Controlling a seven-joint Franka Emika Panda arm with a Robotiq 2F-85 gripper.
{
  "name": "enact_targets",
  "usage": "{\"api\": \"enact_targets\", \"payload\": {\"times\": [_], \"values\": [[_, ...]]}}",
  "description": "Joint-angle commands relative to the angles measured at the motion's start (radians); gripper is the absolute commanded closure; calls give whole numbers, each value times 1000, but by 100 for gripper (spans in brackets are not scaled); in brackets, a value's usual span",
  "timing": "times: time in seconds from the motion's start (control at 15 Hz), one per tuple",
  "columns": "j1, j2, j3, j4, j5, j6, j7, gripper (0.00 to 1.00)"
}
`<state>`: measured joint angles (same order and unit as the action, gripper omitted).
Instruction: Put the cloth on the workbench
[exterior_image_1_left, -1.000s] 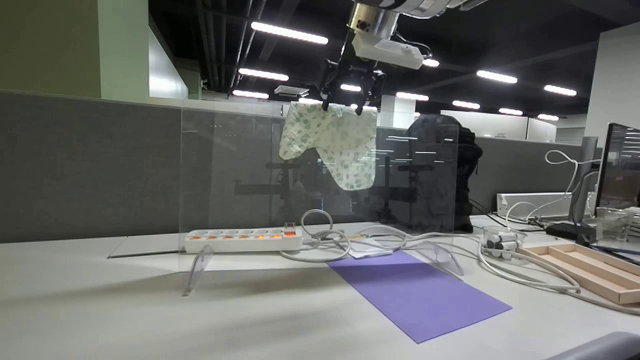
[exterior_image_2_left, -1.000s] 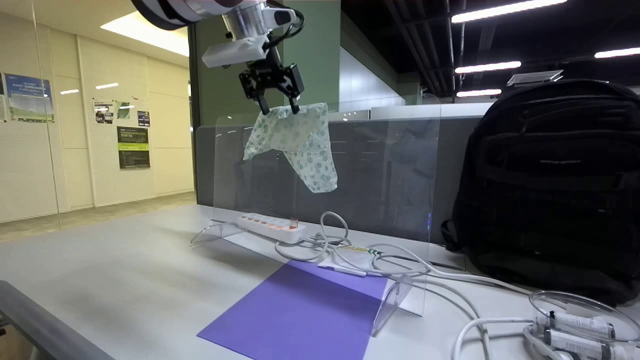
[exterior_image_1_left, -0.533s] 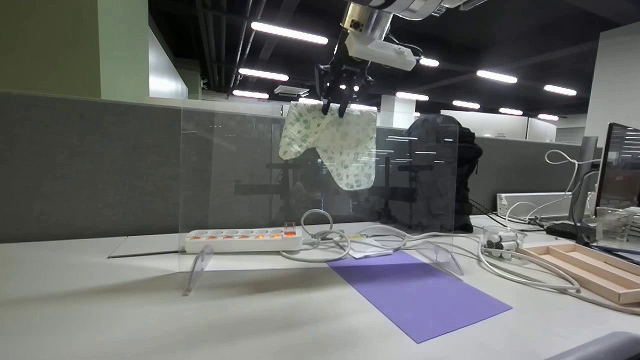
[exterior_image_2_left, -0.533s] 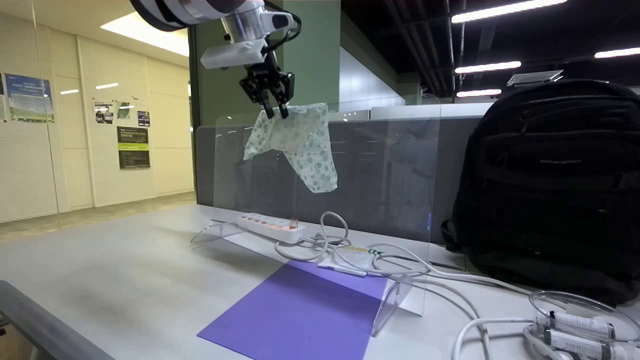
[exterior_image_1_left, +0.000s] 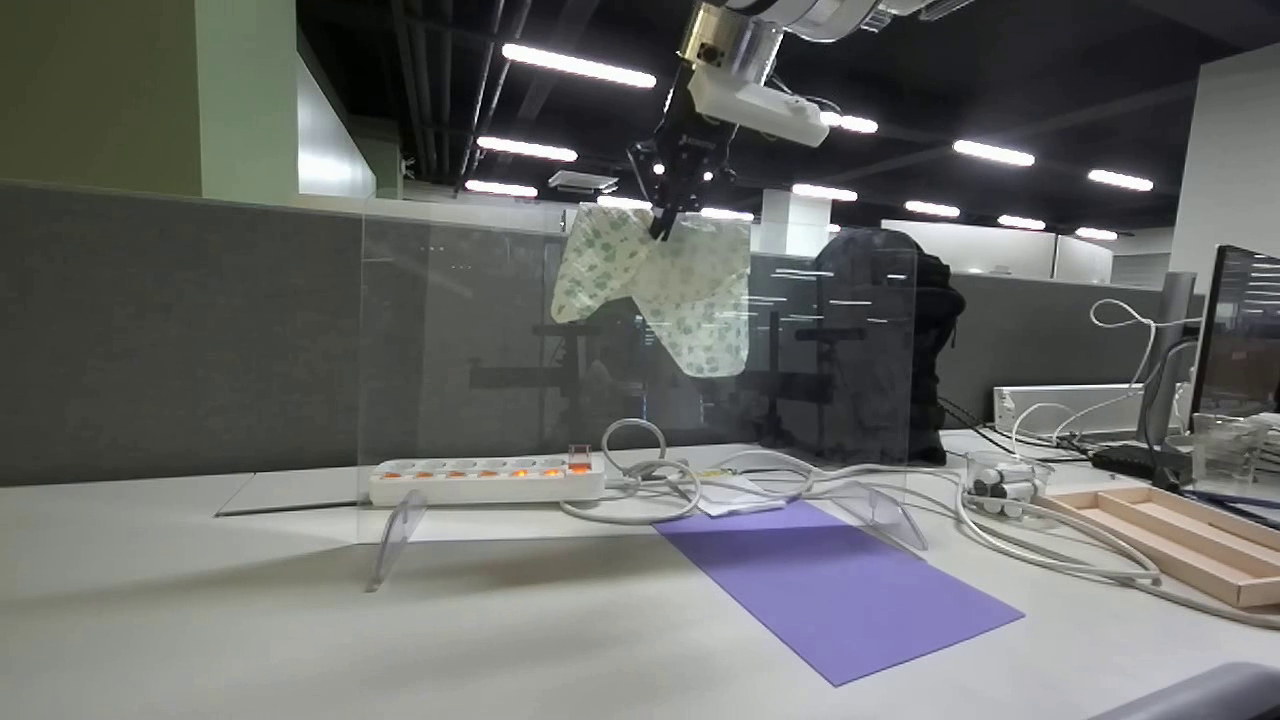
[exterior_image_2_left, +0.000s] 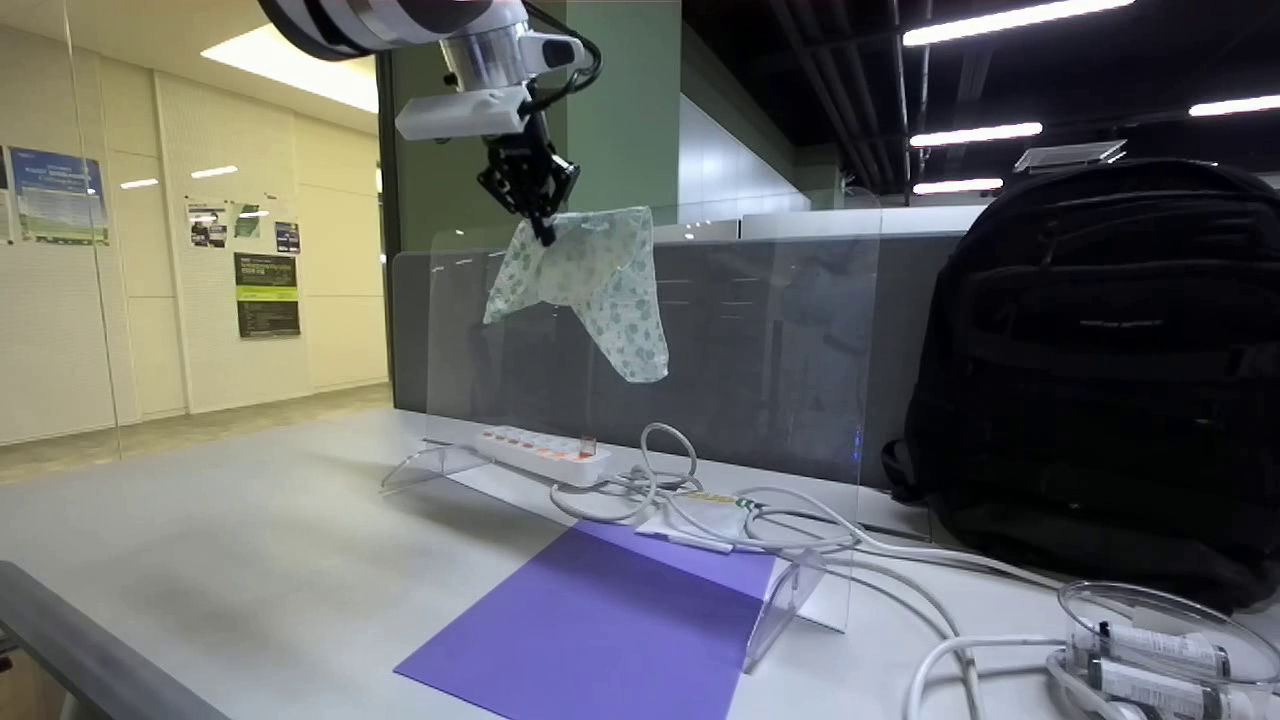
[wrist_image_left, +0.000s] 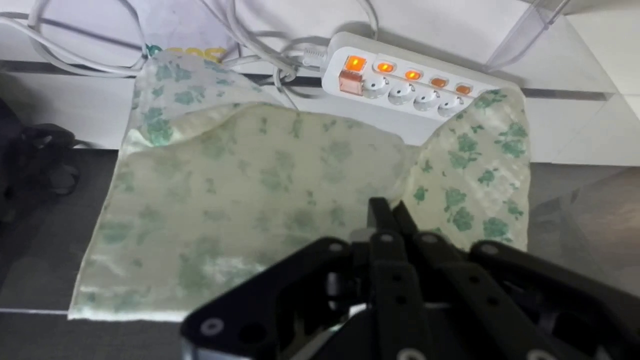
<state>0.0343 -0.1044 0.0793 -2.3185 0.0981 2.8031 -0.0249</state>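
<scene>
Exterior view: cloth (exterior_image_1_left: 695, 320) hung on a clear panel (exterior_image_1_left: 640, 400), gripper (exterior_image_1_left: 661, 235) pinching it
Cloth's upper middle of the frame, hanging along the panel's top edge, well above the white table (exterior_image_1_left: 250, 630); a purple sheet (exterior_image_1_left: 850, 590) lies lower right of centre. In an exterior view it's in the upper half, bit left of centre, with a black backpack (exterior_image_2_left: 1100, 380) filling the right side. Wrist view: jaws squeezed narrow on the cloth, just lower right of centre, fabric covering much of the left and middle, power strip (wrist_image_left: 402, 82) up top.
</scene>
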Motion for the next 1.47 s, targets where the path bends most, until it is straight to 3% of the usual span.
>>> {"api": "enact_targets", "payload": {"times": [0.0, 0.6, 1.13, 1.2, 1.27, 1.4], "values": [[48, 17, -9, 17, 71, -98, -92, 100], [95, 78, 22, -21, 117, -365, -189, 100], [89, 151, 42, -41, 100, -484, -187, 100], [88, 156, 43, -41, 95, -489, -181, 73], [88, 160, 43, -41, 84, -486, -183, 73], [87, 168, 42, -42, 77, -483, -166, 60]]}}
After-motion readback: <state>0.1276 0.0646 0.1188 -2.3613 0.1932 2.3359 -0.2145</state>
